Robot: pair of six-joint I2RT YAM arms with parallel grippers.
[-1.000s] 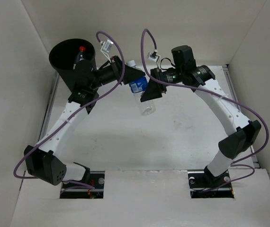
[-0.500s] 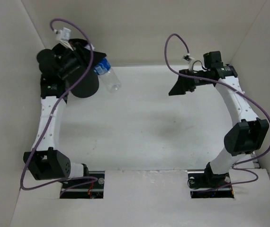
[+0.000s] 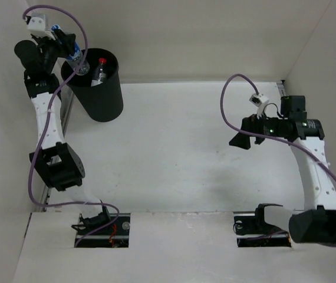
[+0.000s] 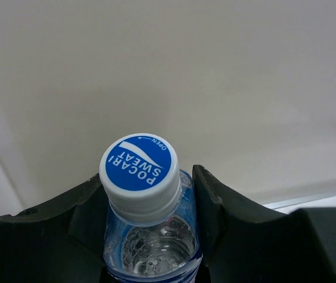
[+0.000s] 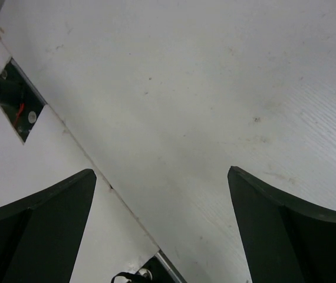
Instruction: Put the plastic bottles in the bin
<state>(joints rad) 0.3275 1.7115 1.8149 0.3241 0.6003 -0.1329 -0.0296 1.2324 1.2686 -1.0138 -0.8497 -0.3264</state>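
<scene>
The table is white and flat, with a few faint gray smudges on it. Plain cream walls stand close around it: a back wall, a left wall and a right wall. A white board lies along the near edge, with two dark holes cut in it. The light is soft and even.

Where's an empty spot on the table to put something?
The white table from the bin across to the right gripper is bare. Crowded: the far-left corner, where the left gripper holds the blue-label bottle over the bin.
</scene>
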